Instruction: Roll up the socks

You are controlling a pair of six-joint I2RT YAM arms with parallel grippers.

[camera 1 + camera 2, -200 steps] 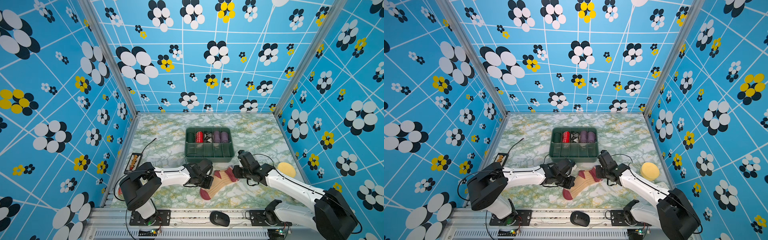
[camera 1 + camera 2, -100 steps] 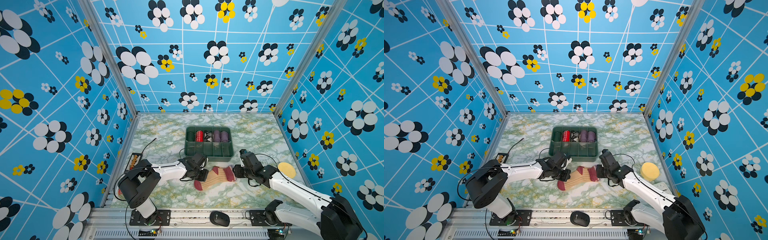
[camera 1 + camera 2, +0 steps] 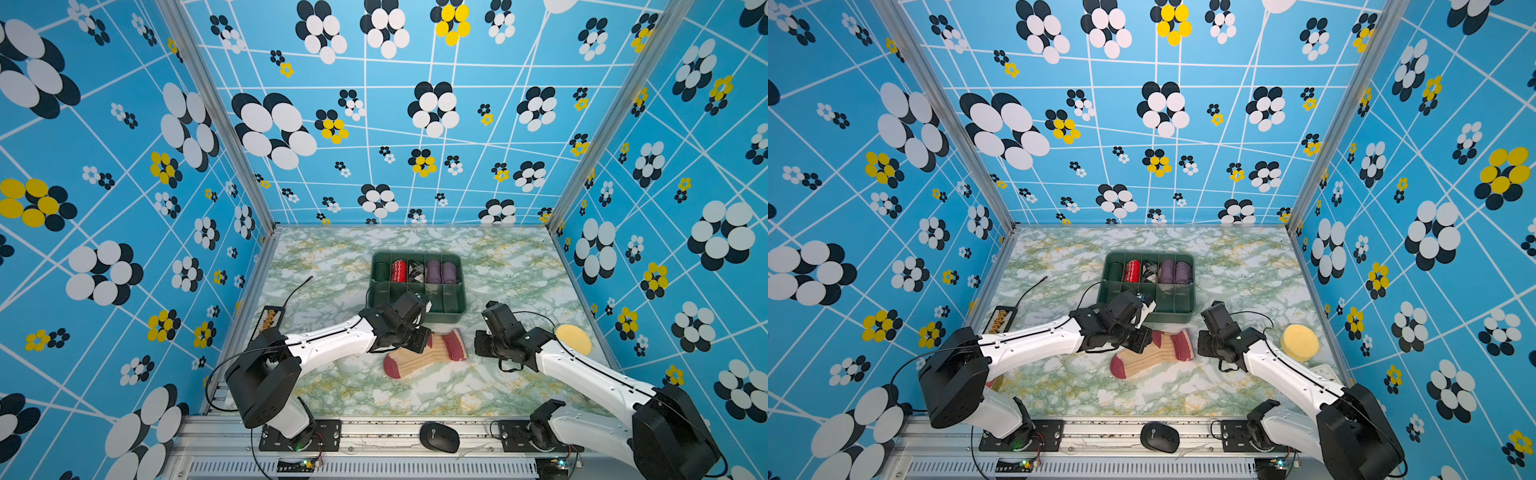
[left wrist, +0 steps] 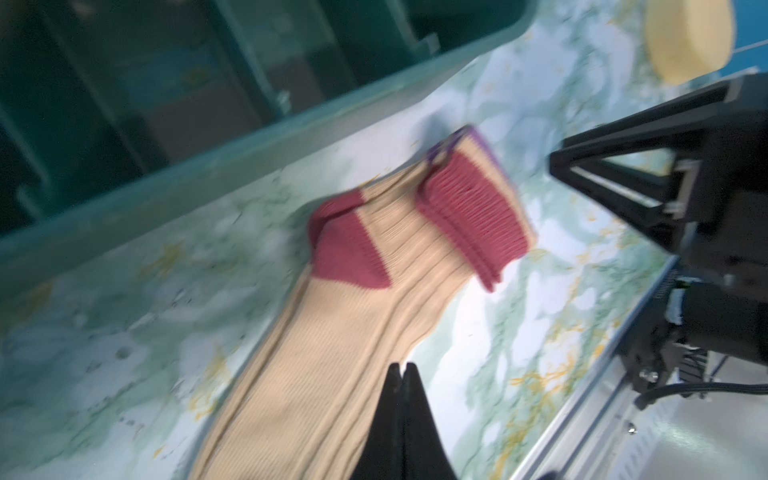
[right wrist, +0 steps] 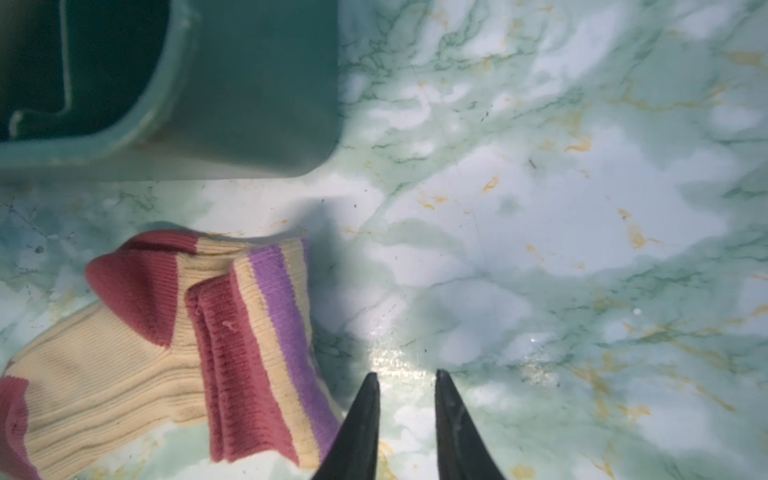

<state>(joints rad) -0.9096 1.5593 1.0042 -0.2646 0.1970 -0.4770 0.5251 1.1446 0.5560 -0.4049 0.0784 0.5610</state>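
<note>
Blue flowered walls (image 3: pixel 415 124), green-marbled tabletop (image 3: pixel 332 266)

The left arm (image 3: pixel 332 343) and right arm (image 3: pixel 582 374) are clad in white shells joined by black joint housings. Black cables (image 4: pixel 706 387) are routed along them. The left gripper (image 4: pixel 401 365) and right gripper (image 5: pixel 407 374) are fitted with black, tapered fingers (image 5: pixel 361 428).

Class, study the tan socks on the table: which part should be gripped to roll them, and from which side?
Probably the folded-over maroon cuff of the socks, approached from the side of the right end effector. The fold there forms a thick, raised edge facing it, turned back toward the toe.
</note>
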